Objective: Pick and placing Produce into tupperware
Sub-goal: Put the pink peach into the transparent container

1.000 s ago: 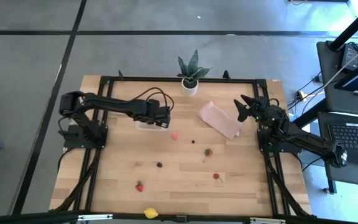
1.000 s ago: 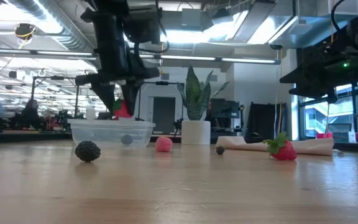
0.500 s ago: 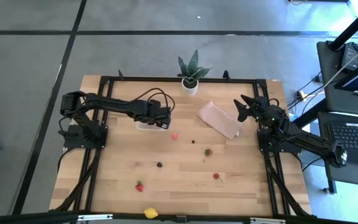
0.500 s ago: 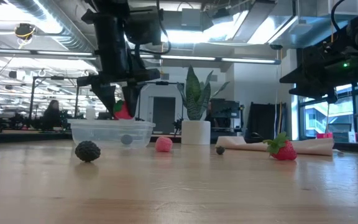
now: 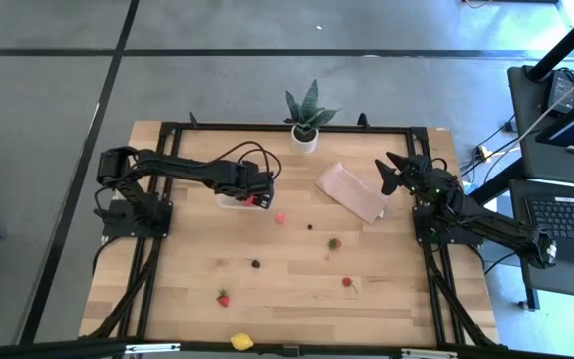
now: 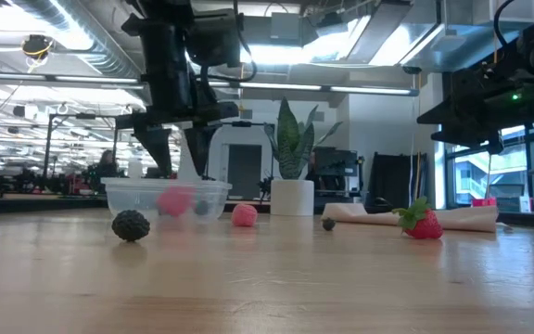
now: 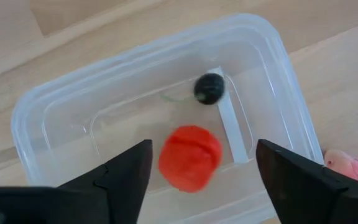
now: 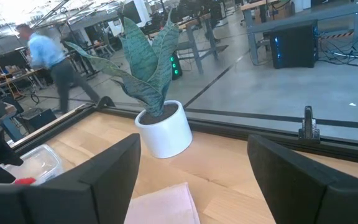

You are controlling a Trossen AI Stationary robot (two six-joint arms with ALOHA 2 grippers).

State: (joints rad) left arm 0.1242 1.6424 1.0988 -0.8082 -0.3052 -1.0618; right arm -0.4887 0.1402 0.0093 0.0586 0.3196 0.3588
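Observation:
The clear tupperware [image 5: 235, 202] stands at the table's far left, its bottom on the wood. My left gripper [image 7: 201, 149] hangs just above it, pointing down, open. Between and below its fingers a red strawberry piece [image 7: 190, 157] is inside the tupperware [image 7: 55, 99], blurred, beside a dark berry [image 7: 209, 88]. Loose on the table lie a pink piece [image 5: 280, 217], a dark berry [image 5: 256, 264], strawberries [image 5: 334, 242] [image 5: 347, 282] [image 5: 223, 298] and a yellow piece [image 5: 241, 341]. My right gripper [image 5: 385, 172] waits open at the far right.
A potted green plant [image 5: 305, 120] stands at the far edge. A tan sheet [image 5: 352, 191] lies between the tupperware and my right gripper. A tiny dark piece [image 5: 310, 226] lies near the pink one. People move in the room beyond the table.
My left gripper has opened above the tupperware and let go of the red strawberry piece, which has dropped from between the fingers into the container. The arm has stayed in place.

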